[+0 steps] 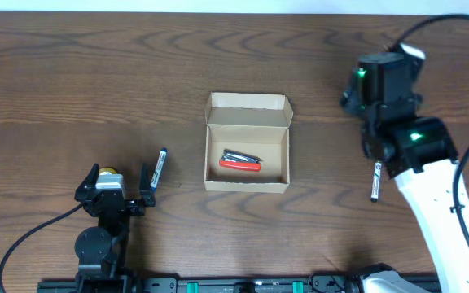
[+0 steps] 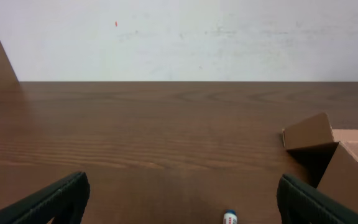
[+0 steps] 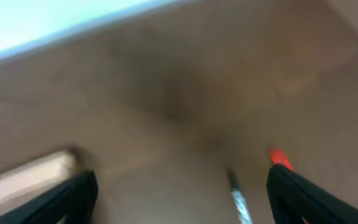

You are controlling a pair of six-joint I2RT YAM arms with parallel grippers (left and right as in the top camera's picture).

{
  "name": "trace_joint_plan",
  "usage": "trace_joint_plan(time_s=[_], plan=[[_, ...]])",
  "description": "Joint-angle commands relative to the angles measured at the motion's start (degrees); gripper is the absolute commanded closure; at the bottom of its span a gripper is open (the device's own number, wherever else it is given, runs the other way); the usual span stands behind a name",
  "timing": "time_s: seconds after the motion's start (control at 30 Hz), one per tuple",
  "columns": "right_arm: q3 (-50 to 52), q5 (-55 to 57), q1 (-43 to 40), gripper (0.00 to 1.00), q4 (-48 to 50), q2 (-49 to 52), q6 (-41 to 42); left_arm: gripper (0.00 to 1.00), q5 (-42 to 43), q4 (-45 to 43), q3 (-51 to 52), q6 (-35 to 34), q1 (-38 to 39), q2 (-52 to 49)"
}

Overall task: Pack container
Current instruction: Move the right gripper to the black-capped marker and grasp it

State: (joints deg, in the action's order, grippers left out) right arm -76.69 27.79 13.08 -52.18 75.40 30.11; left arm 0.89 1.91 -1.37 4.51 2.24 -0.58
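While the left gripper (image 2: 182, 183) and right gripper (image 3: 180, 177) stand spread and empty, we square the right over the pen (image 1: 375, 181). We pinch mid-barrel.

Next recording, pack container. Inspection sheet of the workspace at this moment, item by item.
Surface: brown wood-grain table.
Job's things: cardboard box open, lid flap back; red-handled tool inside.
Clutter: left pen beside left hand; right pen beside right arm; both outside the box.
Hands: left hand open, empty; right hand open, view blurred.
Cables: left cable to the left of left arm; right cable above right arm.
Surroundings: pale wall beyond table.
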Motion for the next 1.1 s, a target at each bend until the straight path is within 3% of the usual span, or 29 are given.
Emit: trace_joint_plan(time_s=[0.0,0.13,0.37,0.6,0.73,1.07], plan=[[-0.02,-2.27,-5.03,0.16,-8.15,1.46,5.66,0.05,0.46,2.38,1.09,-0.22,-0.35,0.33],[0.04,-3.41,-13.86,0.14,-17.05,1.88,4.35,0.05,0.46,2.38,1.09,-0.22,-0.37,0.33],[2.43,-7.72,-22.91,0.13,-18.25,2.58,4.28,0.05,0.61,2.38,1.09,-0.22,-0.35,0.33],[13.38,-11.21,-24.15,0.12,-9.20,5.09,2.91,0.05,0.66,2.38,1.09,-0.24,-0.35,0.33],[18.36,-14.93,-24.15,0.13,-2.12,7.45,-2.47,0.05,0.66,2.38,1.09,-0.24,-0.35,0.33],[20.31,-17.55,-24.15,0.13,2.82,18.82,-5.99,0.05,0.68,2.38,1.09,-0.24,-0.35,0.33]])
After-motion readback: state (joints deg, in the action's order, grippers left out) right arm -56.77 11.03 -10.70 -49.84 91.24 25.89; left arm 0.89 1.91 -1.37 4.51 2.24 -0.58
